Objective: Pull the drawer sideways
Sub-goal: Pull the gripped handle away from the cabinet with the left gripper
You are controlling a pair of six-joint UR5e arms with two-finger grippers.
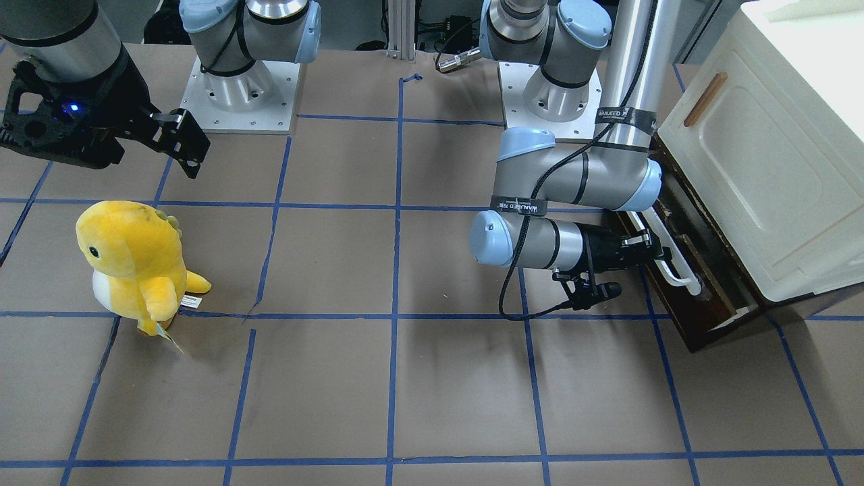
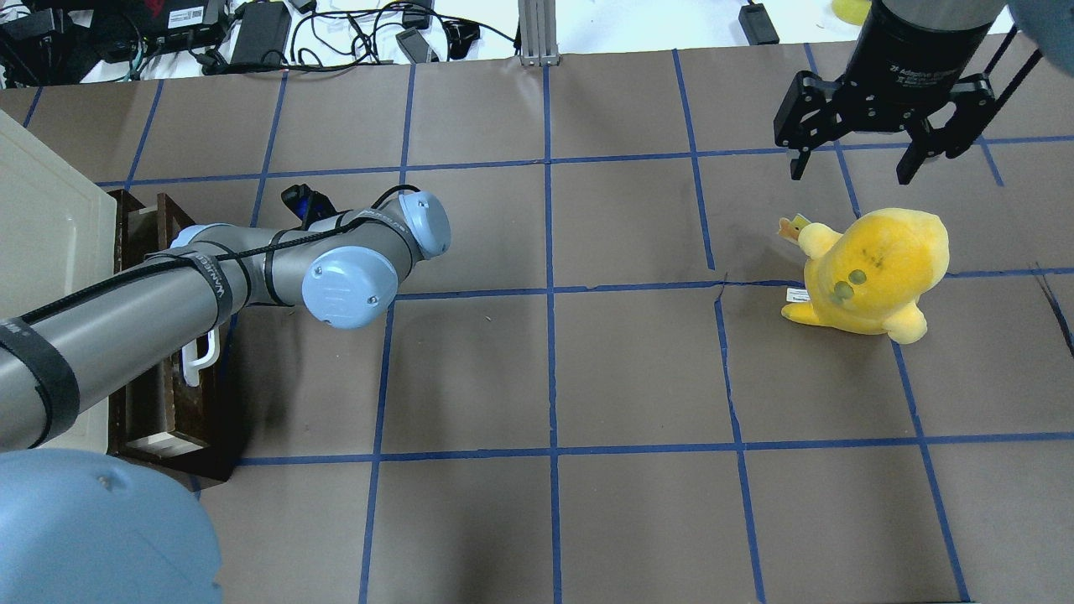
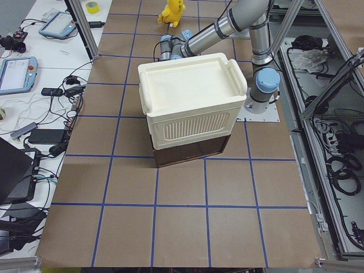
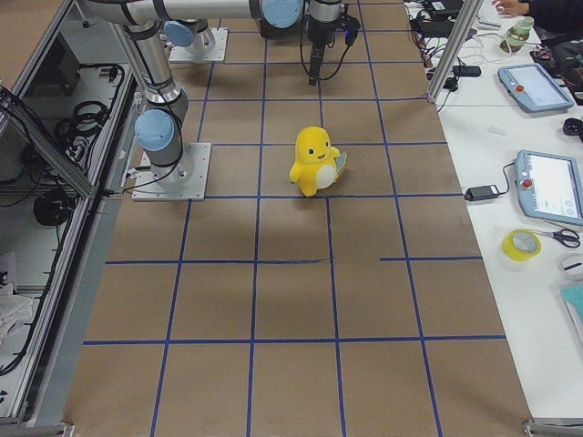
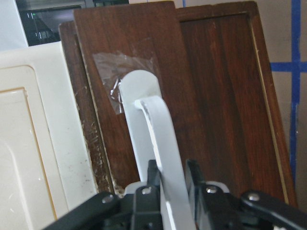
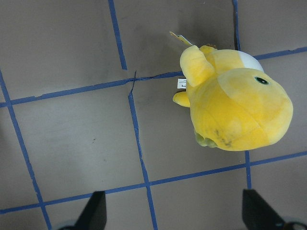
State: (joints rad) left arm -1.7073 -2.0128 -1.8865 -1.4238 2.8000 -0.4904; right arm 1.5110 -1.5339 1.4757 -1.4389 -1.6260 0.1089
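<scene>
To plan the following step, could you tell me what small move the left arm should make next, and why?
Probably a short, straight pull away from the cream cabinet toward the table's middle. The left gripper looks shut on the white bar handle, and the drawer shows only a sliver of cream inner wall, so it seems barely open.
</scene>
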